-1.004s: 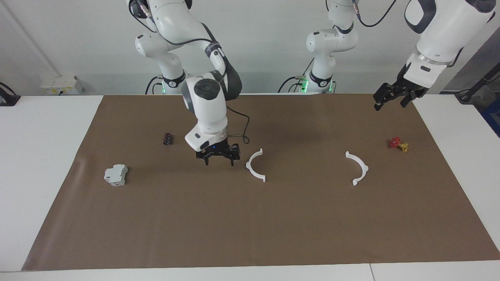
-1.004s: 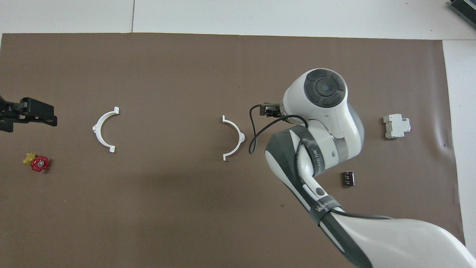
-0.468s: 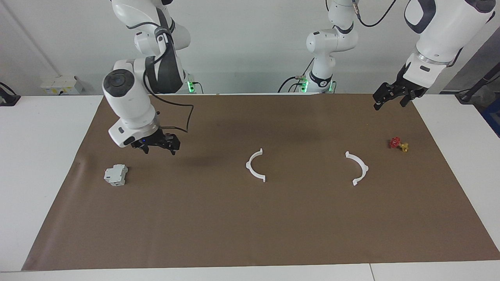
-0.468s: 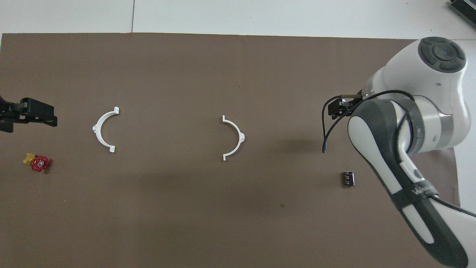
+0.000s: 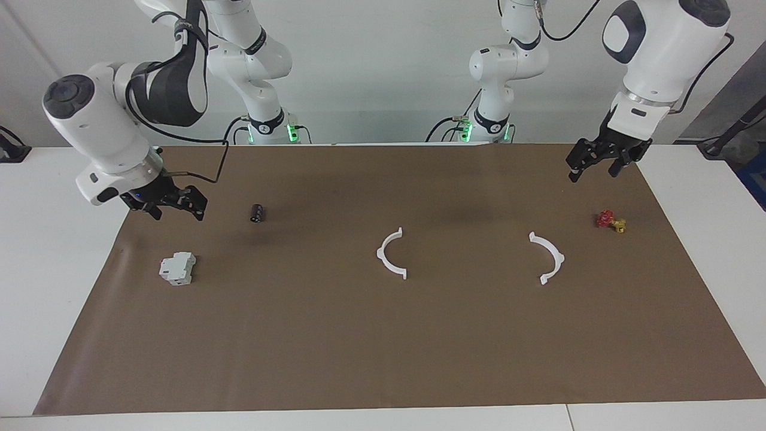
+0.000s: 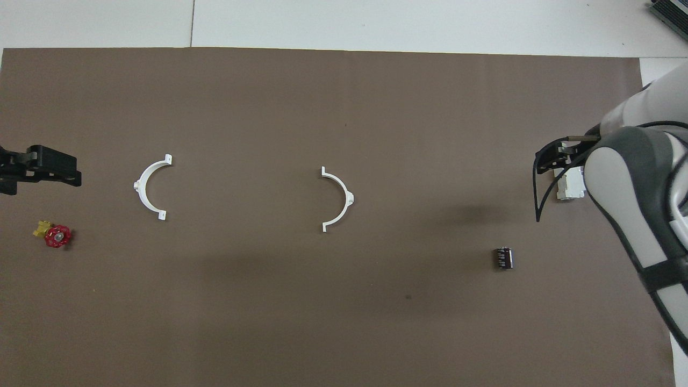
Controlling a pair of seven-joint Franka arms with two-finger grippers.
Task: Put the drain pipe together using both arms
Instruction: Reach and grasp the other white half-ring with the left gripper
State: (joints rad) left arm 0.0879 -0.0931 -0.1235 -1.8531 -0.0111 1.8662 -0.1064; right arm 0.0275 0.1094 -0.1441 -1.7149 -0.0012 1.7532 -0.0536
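Right now both white half-rings lie flat on the brown mat (image 5: pixel 383 359) that covers the tabletop, well apart from each other and untouched. One half-ring (image 5: pixel 392 254) sits near the middle of the mat; the other half-ring (image 5: pixel 548 258) lies toward the left arm's end, with its open side turned toward the first, whose own open side faces it.

The right end effector (image 5: pixel 173 205) hangs in the air over the mat's edge at the right arm's end, holding nothing, its fingers spread apart. A grey-white block (image 5: pixel 177 268) rests on the mat at that same end, and a small black cylinder (image 5: pixel 257 212) lies nearer to the robots than the block.

The left end effector (image 5: pixel 598 160) hangs over the mat's corner at the left arm's end, also holding nothing, its fingers apart. A small red and yellow valve (image 5: pixel 610 221) lies on the mat at that end, nearer to the robots than the second half-ring.
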